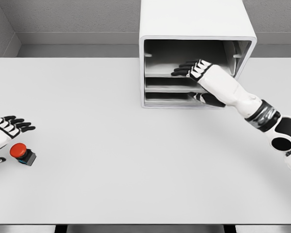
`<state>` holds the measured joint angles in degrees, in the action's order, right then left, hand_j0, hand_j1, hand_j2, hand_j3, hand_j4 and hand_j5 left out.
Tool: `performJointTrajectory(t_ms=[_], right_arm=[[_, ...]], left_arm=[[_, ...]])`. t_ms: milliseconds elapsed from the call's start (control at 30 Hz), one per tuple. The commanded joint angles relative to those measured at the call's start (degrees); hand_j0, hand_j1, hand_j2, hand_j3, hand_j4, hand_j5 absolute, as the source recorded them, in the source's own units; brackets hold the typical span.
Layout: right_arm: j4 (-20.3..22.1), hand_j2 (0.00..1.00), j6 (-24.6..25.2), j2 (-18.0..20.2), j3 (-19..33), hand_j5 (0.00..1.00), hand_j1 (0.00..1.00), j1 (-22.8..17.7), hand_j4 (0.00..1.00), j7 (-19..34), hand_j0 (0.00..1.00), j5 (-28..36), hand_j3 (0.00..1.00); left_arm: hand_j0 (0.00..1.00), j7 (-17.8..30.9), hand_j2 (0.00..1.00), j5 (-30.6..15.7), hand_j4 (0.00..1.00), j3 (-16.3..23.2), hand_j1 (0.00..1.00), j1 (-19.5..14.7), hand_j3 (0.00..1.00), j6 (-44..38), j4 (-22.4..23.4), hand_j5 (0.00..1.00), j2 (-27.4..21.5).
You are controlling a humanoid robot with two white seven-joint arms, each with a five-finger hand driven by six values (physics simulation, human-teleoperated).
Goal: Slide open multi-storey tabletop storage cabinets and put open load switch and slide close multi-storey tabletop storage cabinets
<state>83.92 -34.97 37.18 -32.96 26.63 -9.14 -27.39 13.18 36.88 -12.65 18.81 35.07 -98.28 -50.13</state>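
Fingers of the right hand are lying stretched and slightly apart, gripping nothing, reaching into the top level of the white storage cabinet at the far side of the desk. Right arm is crossing the cabinet's lower levels from the right. Left hand is sitting at the left edge, fingers spread, gripping nothing. Load switch, red cap on dark base, is resting on the desk just near of that hand.
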Motion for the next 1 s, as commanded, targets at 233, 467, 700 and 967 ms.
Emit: performJointTrajectory(t_ms=[233, 467, 700, 967], right_arm=[[-4.8, 0.79, 0.0, -1.2, -4.4, 0.79, 0.79, 4.0, 0.79, 0.0, 0.79, 1.5, 0.79], [-7.5, 0.80, 0.0, -2.5, -6.2, 0.80, 0.80, 5.9, 0.80, 0.0, 0.80, 2.0, 0.80], [-9.8, 0.81, 0.0, -3.4, -6.6, 0.81, 0.81, 6.9, 0.81, -0.1, 0.81, 2.0, 0.81], [-15.9, 0.81, 0.0, -6.1, -8.6, 0.81, 0.81, 10.3, 0.81, 0.0, 0.81, 2.0, 0.81]], left_arm=[[1.00, -0.1, 1.00, -0.8, 1.00, 0.0, 1.00, 1.3, 1.00, -0.1, -2.8, 1.00, -0.1], [1.00, -0.1, 1.00, -0.7, 1.00, 0.0, 1.00, 2.0, 1.00, -0.1, -4.0, 1.00, 0.1], [1.00, -0.1, 1.00, -0.6, 1.00, 0.4, 1.00, 3.1, 1.00, -0.1, -4.9, 1.00, 0.1], [0.90, 0.0, 0.90, -0.6, 0.90, 0.8, 0.90, 3.4, 0.90, -0.1, -4.9, 0.90, 0.0]])
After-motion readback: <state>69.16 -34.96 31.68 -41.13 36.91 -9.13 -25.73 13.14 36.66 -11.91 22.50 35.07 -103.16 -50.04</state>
